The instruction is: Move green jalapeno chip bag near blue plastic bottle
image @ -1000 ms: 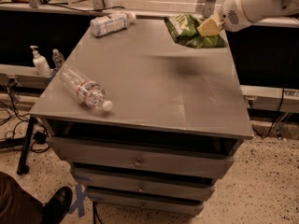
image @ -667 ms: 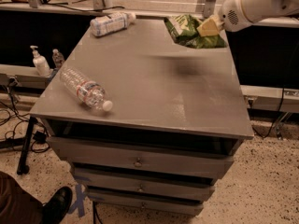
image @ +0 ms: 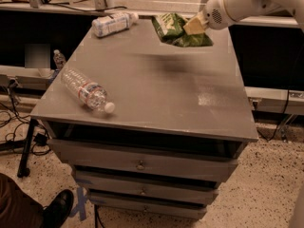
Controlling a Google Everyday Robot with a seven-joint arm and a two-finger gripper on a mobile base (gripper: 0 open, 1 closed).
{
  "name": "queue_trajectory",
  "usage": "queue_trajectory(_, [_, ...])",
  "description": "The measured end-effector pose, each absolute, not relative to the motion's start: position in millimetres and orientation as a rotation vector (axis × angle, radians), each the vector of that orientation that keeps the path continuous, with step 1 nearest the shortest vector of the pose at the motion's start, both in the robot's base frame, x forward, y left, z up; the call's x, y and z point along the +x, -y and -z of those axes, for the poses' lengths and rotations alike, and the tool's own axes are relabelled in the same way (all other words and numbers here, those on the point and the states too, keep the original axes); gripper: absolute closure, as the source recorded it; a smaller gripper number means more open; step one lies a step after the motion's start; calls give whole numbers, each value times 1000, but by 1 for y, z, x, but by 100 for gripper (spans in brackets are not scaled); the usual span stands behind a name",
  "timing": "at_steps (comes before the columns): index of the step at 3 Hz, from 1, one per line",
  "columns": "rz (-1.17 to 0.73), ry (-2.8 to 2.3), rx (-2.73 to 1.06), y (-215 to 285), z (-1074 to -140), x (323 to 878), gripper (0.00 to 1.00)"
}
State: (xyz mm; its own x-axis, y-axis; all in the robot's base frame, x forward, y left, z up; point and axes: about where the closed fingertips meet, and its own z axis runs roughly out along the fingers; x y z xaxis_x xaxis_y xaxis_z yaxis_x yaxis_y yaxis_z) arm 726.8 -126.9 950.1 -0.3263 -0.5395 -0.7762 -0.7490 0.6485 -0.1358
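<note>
One gripper (image: 192, 26) over far right edge of tabletop (image: 190, 103), fingers clamped on green jalapeno chip bag (image: 172, 28), bag right of and clear of blue plastic bottle (image: 111, 23) lying far left, clear bottle (image: 88, 90) on its side front left.

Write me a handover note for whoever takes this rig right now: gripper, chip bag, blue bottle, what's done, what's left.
Gripper: at the far right of the table, against the green jalapeno chip bag.
Bag: at the table's far edge, right of centre.
Blue plastic bottle: on its side at the far left corner, with a clear gap between it and the bag.
Done: the gripper is at the bag.
Left: bring the bag leftward beside the bottle and let go.
The clear bottle lies front left, likely out of the path.
</note>
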Motion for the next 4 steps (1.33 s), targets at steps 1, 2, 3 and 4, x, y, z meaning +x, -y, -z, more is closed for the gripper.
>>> queue_trajectory(1, [-320, -1994, -1038, 99, -948, 739, 100])
queue_trajectory(2, [-314, -1991, -1056, 77, -942, 753, 100])
queue_trajectory(3, [-301, -1996, -1062, 59, -936, 765, 100])
queue_trajectory(4, [-296, -2002, -1064, 41, -927, 776, 100])
